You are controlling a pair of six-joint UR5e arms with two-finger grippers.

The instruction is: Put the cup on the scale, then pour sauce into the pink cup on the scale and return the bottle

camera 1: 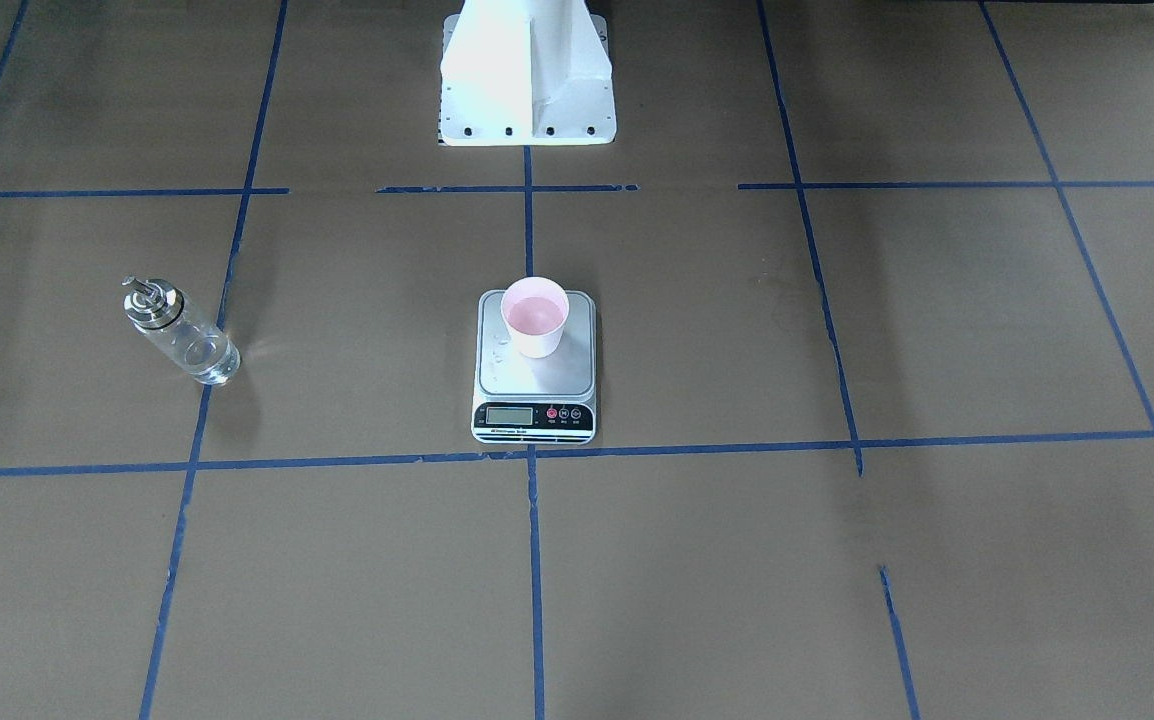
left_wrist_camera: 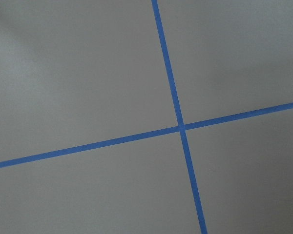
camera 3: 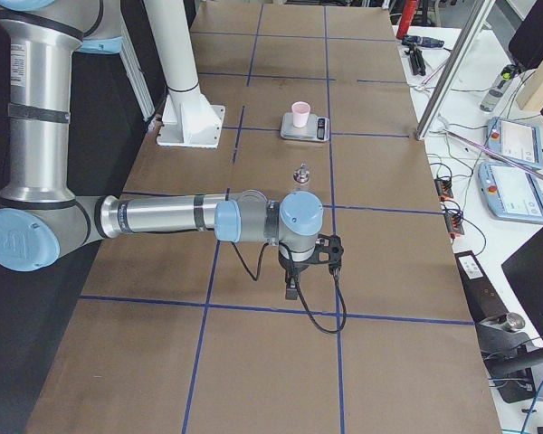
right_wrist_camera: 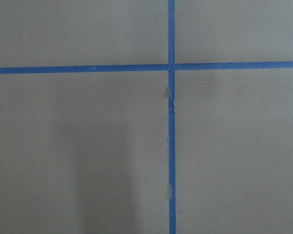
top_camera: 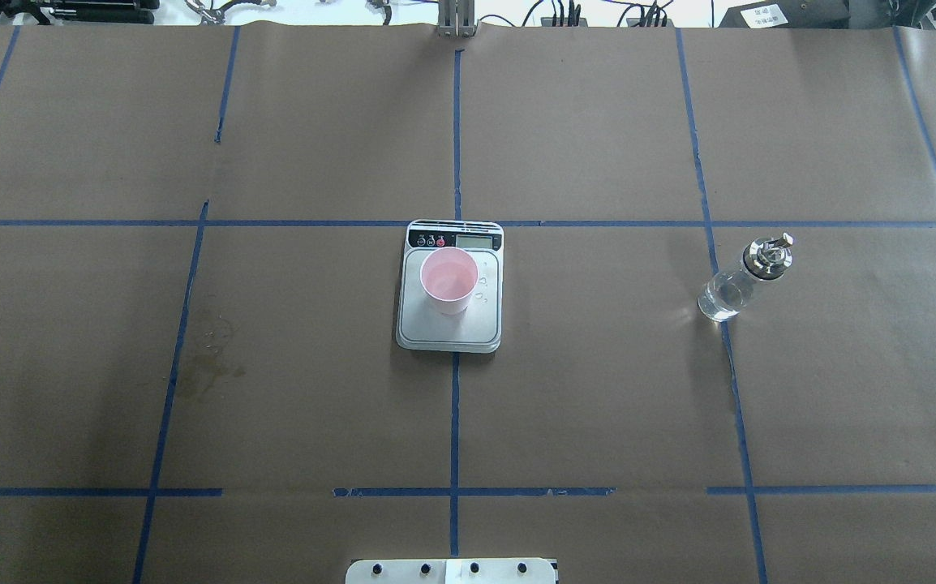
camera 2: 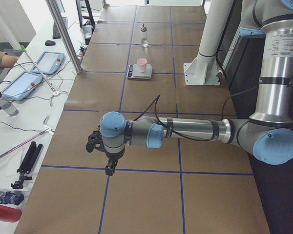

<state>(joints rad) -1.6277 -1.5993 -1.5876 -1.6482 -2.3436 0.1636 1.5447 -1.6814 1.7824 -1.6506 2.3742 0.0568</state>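
The scale lies flat in the middle of the bench. Its black strip with the little screen faces the edge far from the robot. The cup stands upright on the silver top of the scale, about in the middle. It is pink inside. A few small drops lie on the silver top just beside the cup.

The bottle stands upright on the brown paper, toward the right end of the bench and well apart from the scale. It is about halfway between the robot's edge and the far edge. Nothing is touching it. The sauce in it is clear like water.

The left claw hangs over the left end of the bench, far from the cup and the scale. The right claw hangs over the right end, well apart from the bottle. Both claws show only in the side views, and both are open.

The two wrist cameras see only brown paper with crossing blue tape.
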